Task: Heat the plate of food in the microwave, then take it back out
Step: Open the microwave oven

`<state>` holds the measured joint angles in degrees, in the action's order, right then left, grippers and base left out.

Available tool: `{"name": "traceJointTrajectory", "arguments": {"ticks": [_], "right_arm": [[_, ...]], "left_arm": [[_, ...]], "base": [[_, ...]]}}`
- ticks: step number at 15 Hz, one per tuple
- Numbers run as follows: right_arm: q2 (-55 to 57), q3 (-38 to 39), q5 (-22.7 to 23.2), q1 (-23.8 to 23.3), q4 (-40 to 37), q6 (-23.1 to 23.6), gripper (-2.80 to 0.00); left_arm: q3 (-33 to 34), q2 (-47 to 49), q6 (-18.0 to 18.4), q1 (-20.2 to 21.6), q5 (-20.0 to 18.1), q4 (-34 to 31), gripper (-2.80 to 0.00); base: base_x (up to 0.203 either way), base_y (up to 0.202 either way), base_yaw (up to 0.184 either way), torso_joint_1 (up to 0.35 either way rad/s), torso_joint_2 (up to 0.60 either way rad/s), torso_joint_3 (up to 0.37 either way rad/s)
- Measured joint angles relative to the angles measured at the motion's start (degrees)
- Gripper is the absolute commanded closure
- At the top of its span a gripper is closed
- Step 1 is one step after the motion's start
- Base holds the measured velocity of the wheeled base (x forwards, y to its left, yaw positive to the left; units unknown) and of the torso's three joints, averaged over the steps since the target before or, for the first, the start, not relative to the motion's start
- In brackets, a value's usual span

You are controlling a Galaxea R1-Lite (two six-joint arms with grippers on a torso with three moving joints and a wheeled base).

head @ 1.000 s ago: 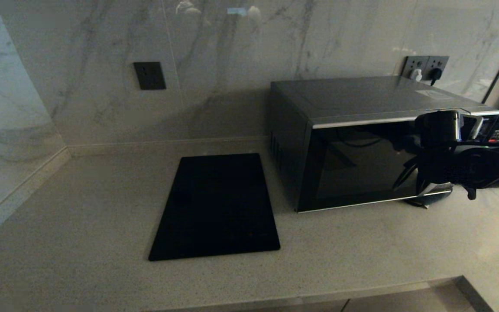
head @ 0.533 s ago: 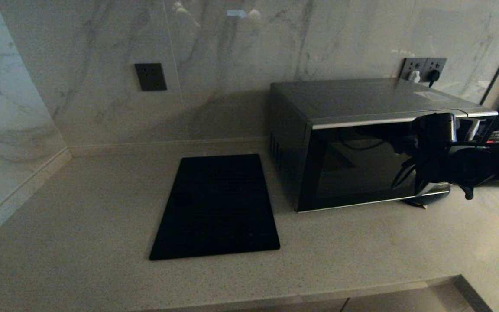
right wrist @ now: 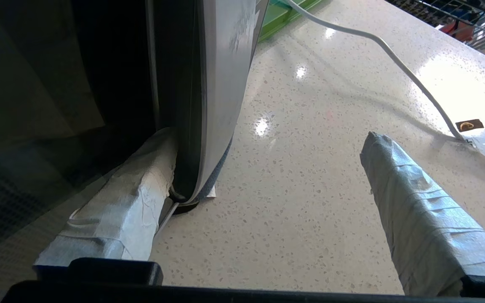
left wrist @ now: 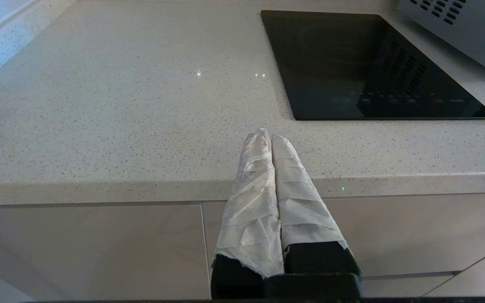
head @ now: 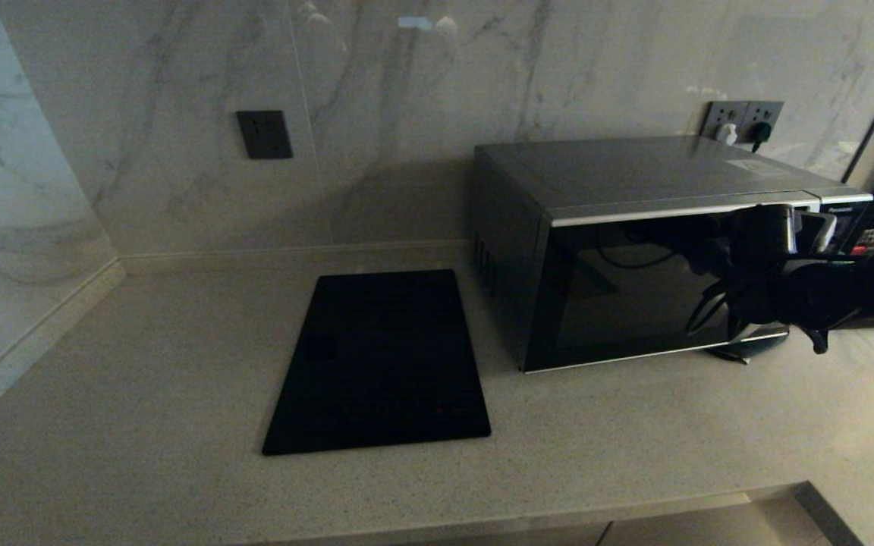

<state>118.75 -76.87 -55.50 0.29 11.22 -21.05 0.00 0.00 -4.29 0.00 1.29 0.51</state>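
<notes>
- While the right pincer (right wrist: 267,185) stayed spread wide, one finger (right wrist: 129,202) hooked behind the handle (right wrist: 217,97), the microwave (head: 634,250) door swung slightly ajar.
- Plate of food unseen; left pincer (left wrist: 271,141) clenched, parked off the bench (left wrist: 120,105).

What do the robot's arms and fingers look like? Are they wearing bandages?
Sort of! The left gripper has two long tapered fingers wrapped in crinkly white tape over black bases. The right gripper has the same taped fingers. The right arm is black, with thin black cables.
</notes>
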Motion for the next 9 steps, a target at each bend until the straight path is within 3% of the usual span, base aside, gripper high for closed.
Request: {"name": "traceJointTrajectory", "arguments": {"ticks": [9], "right_arm": [[-3.1,1.1,-0.3,0.0,-1.9,-0.1,-2.80]], "left_arm": [[0.0,0.0,0.0,0.0,0.0,0.0,0.00]], "base": [[0.000,0.000,0.000,0.000,0.00,0.000]]}}
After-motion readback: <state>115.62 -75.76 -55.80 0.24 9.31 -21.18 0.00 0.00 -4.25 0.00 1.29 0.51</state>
